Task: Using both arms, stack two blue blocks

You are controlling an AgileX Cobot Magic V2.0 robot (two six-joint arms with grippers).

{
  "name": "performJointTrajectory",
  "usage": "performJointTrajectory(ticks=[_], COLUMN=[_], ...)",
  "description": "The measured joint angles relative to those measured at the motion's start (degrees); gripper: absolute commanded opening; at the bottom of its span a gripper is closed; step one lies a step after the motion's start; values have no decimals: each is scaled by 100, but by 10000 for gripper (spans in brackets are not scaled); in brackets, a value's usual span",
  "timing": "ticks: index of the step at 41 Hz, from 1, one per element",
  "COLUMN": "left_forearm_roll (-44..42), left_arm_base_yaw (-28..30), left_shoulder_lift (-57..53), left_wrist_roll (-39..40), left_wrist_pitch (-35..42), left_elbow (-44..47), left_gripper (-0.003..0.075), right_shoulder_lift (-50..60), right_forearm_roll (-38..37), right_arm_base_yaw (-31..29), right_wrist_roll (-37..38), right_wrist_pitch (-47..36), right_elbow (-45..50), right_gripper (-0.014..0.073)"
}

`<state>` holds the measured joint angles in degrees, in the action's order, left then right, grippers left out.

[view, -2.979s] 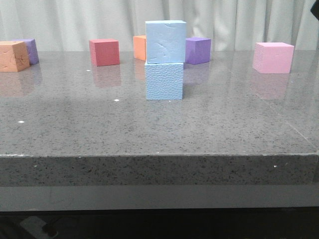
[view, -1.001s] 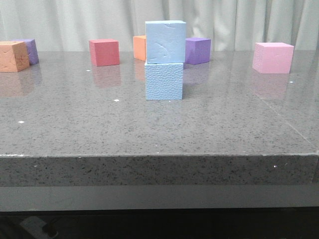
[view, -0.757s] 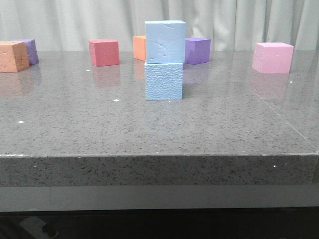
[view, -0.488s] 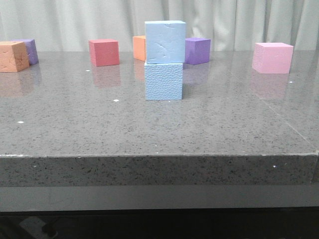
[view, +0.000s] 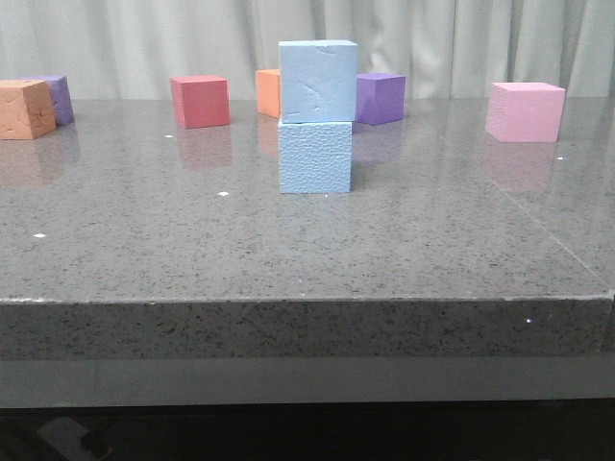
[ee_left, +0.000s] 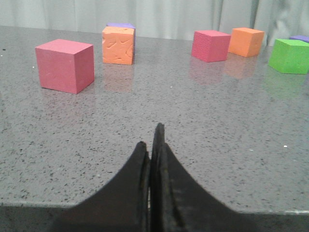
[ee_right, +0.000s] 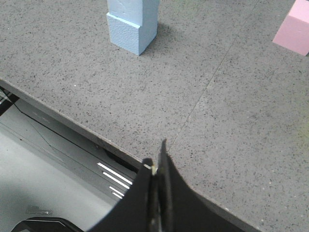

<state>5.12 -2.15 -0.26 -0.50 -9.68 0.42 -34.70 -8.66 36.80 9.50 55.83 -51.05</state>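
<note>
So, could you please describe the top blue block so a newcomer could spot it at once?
On the grey table, look mid-table for the only two-cube stack. The top blue block sits on the pebbled bottom blue block. It alone rests off the tabletop, and its pale face is smooth with faint creases.

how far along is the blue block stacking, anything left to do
The stacking looks done: the upper blue block sits on the lower blue block in the middle of the table, roughly square, overhanging slightly. Nothing is in hand: the left gripper and the right gripper are both shut on nothing, near the table's front edge, apart from the stack. Nothing visible remains to do.
</note>
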Motion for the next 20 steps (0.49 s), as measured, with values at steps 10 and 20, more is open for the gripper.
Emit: performJointTrajectory(ticks=[10, 20], left_forearm_roll=[7, 21], left_arm_base_yaw=[25, 25], left_shoulder_lift=[0, 0], left_wrist_roll=[0, 0], left_wrist_pitch=[446, 446], left_elbow=[0, 0], left_gripper=[-20, -20], right_shoulder_lift=[4, 4], right_forearm_roll=[0, 0], right_arm_base_yaw=[0, 0], right_wrist_roll=[0, 0], right_wrist_pitch=[0, 0], right_elbow=[0, 0], right_gripper=[-68, -68])
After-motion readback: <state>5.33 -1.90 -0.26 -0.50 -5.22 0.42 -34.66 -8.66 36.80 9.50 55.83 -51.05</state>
